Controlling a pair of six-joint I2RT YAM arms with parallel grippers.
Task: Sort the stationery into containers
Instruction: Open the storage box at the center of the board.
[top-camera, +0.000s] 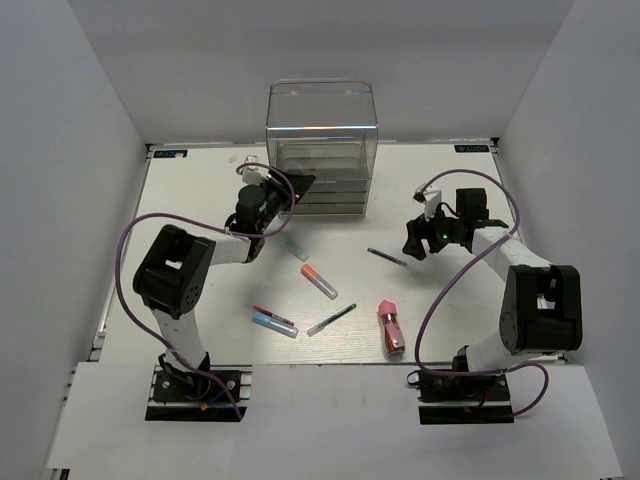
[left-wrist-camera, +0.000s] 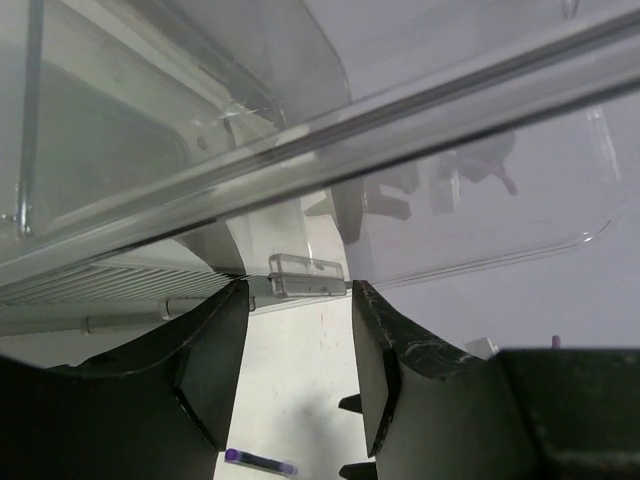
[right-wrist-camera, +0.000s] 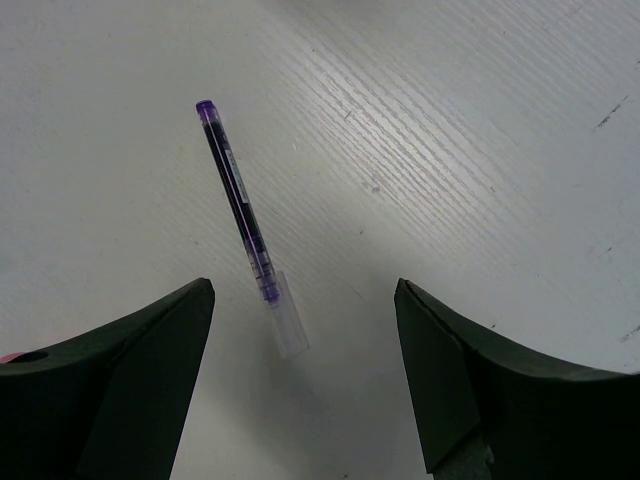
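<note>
A pick seems in hand: the right tool (right-wrist-camera: 305, 290), wide open and empty, hangs over the purple pen (right-wrist-camera: 243, 215) at the worktop's (top-camera: 400, 180) 3 o'clock and likely needs to centre, descend and close, while the left tool (left-wrist-camera: 300, 300), open and empty, faces the clear drawer box (top-camera: 320, 130) at 12 o'clock.

My two arms (top-camera: 175, 275) are black with white links, each looped by a purple cable (top-camera: 120, 268); my claw fingers (right-wrist-camera: 120, 380) are matte black wedges.

Top cam high behind arm bases, looks down on whole white table (top-camera: 200, 180). L wrist cam close on tall clear plastic drawer box (left-wrist-camera: 450, 200), R wrist near, above thin purple pen (right-wrist-camera: 240, 195); top view shares both.
</note>
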